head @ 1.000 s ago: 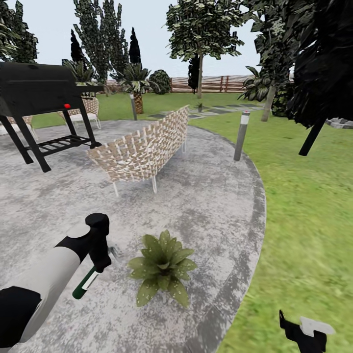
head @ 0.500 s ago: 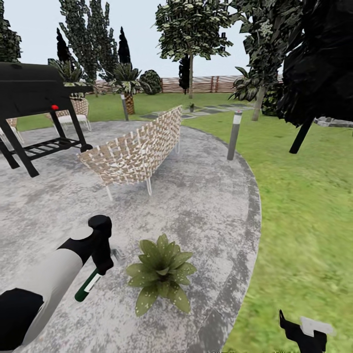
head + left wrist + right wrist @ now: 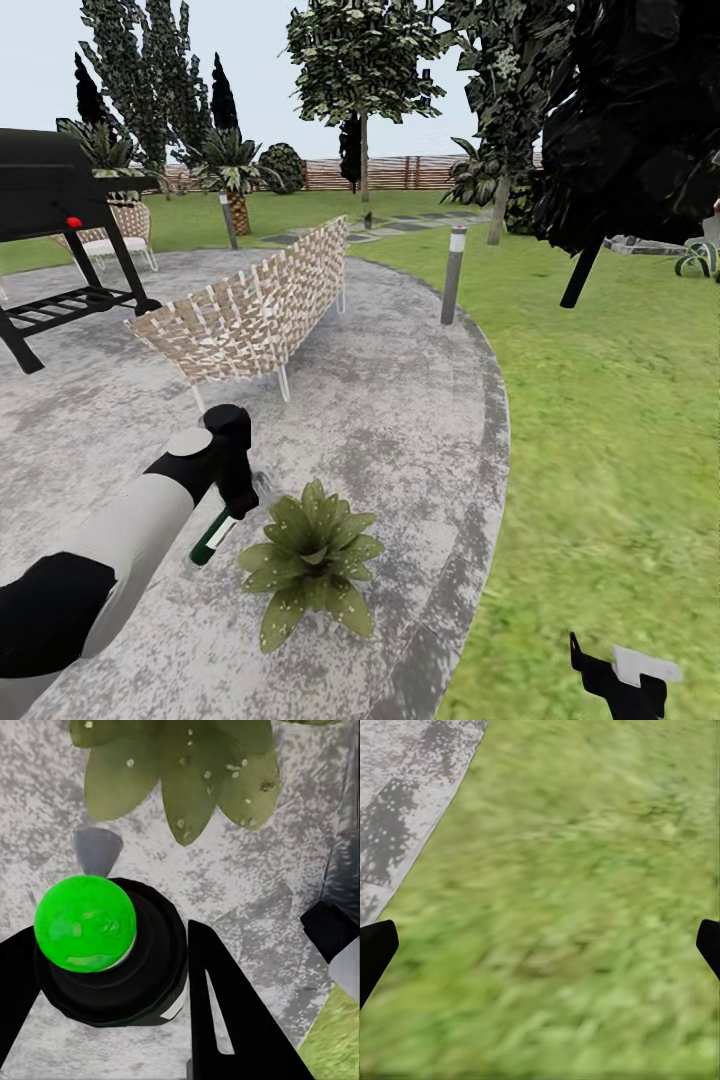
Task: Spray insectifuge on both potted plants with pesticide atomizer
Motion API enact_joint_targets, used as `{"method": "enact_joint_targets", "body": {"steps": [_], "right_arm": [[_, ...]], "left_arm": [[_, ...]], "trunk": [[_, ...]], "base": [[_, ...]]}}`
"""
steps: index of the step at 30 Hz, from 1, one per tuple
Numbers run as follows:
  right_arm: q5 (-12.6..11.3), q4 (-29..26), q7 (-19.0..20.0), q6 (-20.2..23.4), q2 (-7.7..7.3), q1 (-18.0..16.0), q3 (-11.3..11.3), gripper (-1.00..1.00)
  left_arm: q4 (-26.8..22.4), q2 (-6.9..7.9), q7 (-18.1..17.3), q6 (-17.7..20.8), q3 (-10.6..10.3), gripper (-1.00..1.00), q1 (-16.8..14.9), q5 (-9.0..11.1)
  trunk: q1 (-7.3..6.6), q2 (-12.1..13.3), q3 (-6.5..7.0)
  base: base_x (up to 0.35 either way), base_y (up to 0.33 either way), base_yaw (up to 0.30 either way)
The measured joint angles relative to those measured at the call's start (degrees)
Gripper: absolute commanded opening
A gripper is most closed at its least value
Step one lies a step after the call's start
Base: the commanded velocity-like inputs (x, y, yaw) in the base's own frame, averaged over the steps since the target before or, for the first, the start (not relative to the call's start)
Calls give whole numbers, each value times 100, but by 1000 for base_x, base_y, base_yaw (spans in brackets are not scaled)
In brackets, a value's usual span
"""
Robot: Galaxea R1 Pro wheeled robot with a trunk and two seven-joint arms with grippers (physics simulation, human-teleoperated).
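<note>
The right gripper hangs low over the lawn, and its wrist view shows its two dark fingertips far apart with grass between them and a strip of the patio edge off to one side. The left gripper is clamped on the atomizer, which sticks out below it on a slant: its long axis runs from the gripper down toward the robot and a little to its left, dark green end lowest, white band above. In the left wrist view the atomizer is seen end on, a bright green cap in a black collar, with a black finger on either side. Just beside the atomizer, to the robot's right, a plant of pointed, speckled leaves sits on the patio; its leaves lie just beyond the cap in the wrist view. Farther out on the paving stands a woven bench, and left of it a black grill. A bollard stands at the patio rim. Beyond are a palm, trees, stepping stones and the fence.
</note>
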Motion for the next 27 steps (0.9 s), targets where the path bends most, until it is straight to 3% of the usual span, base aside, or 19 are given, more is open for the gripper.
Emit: {"method": "enact_joint_targets", "body": {"steps": [5,14,27], "right_arm": [[2,1,-1,0,7,0,0,100],[1,1,-1,0,9,-2,0,100],[-2,1,1,1,1,2,1,100]], "left_arm": [[2,-116,0,-3,-11,-100,-53,-12],[40,-113,0,-17,-173,-100,-48,-117],[49,-122,0,-17,-178,-100,-50,-137]], "trunk": [[0,0,-1],[0,0,-1],[2,0,-1]], "base": [[0,0,0],[-8,1,0],[-236,178,-2]]}}
